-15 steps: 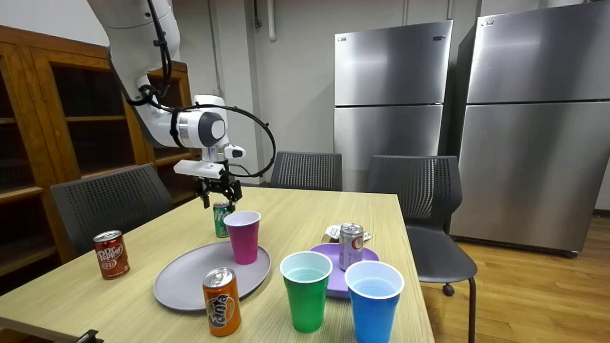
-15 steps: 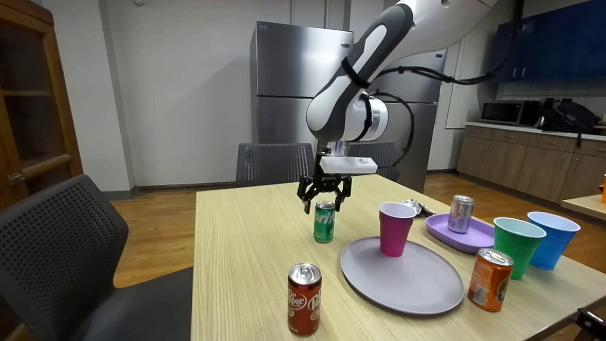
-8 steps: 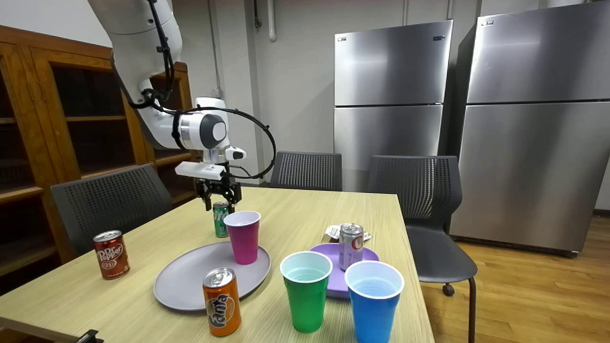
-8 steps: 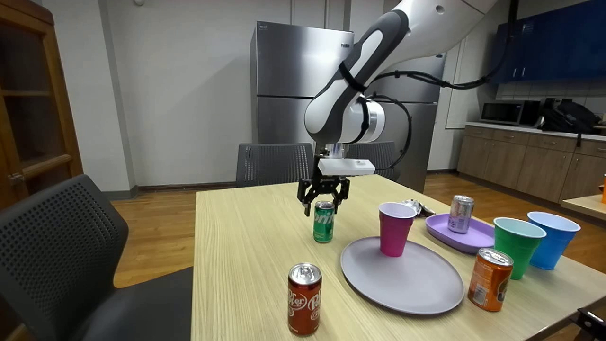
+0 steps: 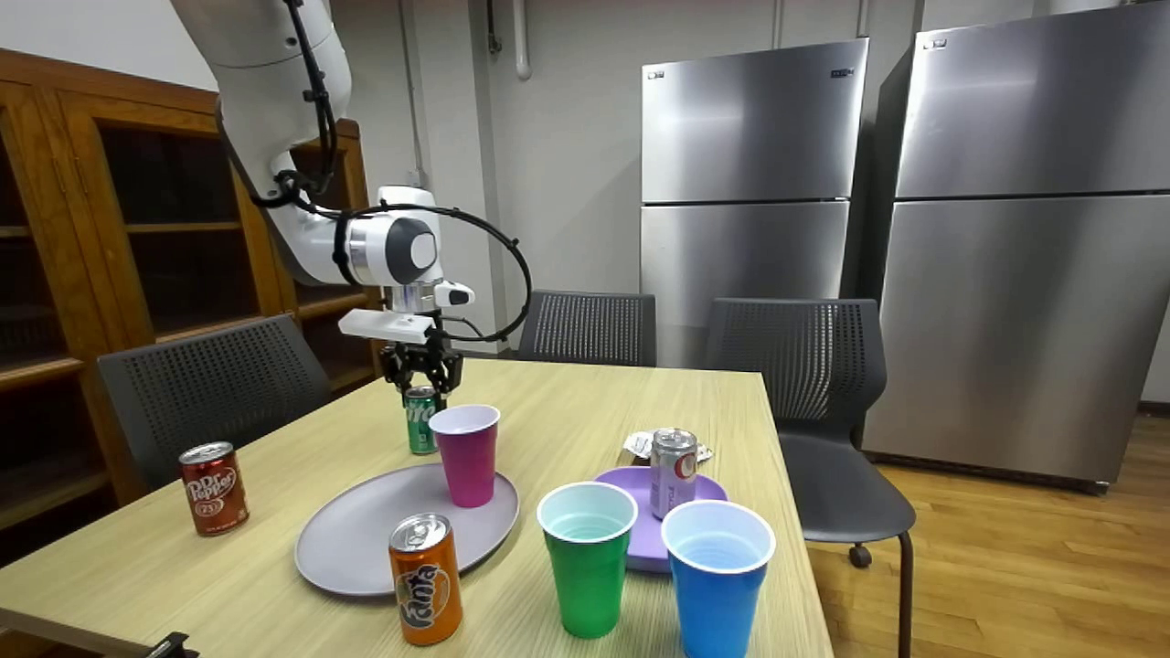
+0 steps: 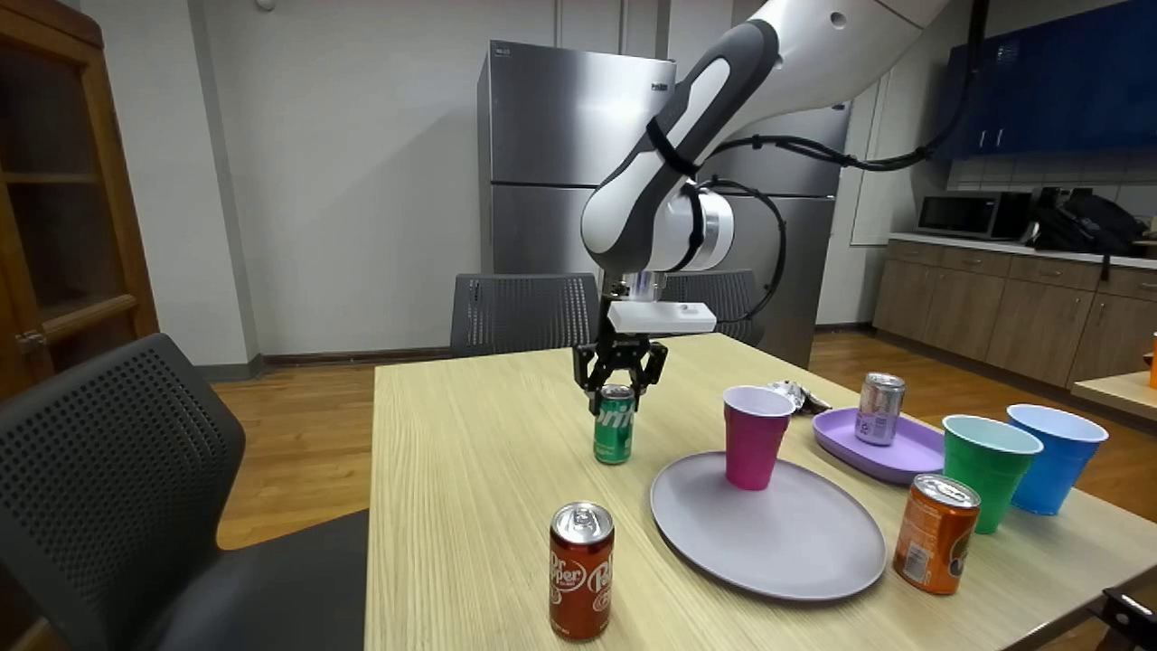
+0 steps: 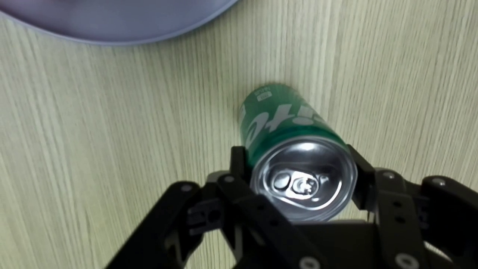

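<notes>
A green Sprite can [image 6: 613, 438] stands upright on the wooden table, also in view as the can [image 5: 420, 428] behind the magenta cup. My gripper [image 6: 616, 400] points down over it, with a finger on each side of its upper part. In the wrist view both black pads [image 7: 238, 162] press against the sides of the green can [image 7: 278, 119], just below its silver lid, so the gripper [image 7: 300, 168] is shut on it. The can's base still appears to rest on the tabletop. A magenta cup [image 6: 755, 443] on a round grey plate [image 6: 768, 556] stands nearby.
A Dr Pepper can [image 6: 581, 579] and an orange Fanta can [image 5: 426, 585] stand around the plate. Beyond are a green cup [image 5: 587, 576], a blue cup [image 5: 719, 594], a purple dish [image 6: 841, 443] bearing a silver can [image 6: 879, 411], and a crumpled wrapper [image 6: 798, 396]. Chairs surround the table.
The arm lowered slightly, then the fingers drew in from wide apart until they met the Sprite can. The can has shifted a little to the left in both exterior views.
</notes>
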You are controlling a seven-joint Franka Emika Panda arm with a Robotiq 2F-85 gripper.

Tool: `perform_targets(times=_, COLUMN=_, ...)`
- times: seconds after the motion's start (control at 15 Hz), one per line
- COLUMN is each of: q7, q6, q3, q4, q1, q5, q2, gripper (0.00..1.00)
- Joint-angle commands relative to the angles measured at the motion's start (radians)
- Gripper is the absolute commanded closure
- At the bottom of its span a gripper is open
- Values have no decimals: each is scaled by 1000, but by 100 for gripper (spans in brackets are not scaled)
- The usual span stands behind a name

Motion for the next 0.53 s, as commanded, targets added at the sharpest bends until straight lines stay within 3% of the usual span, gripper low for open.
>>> perform_targets(times=0.0, q7=6, q6=-40, q3=-4, q4=17, q1=5, q5=-13, q2=-15, gripper=62)
perform_targets(times=0.47, q7=19, q6=-37, q3=-3, q4=32, q1=-20, q5=16, q2=-43, gripper=62)
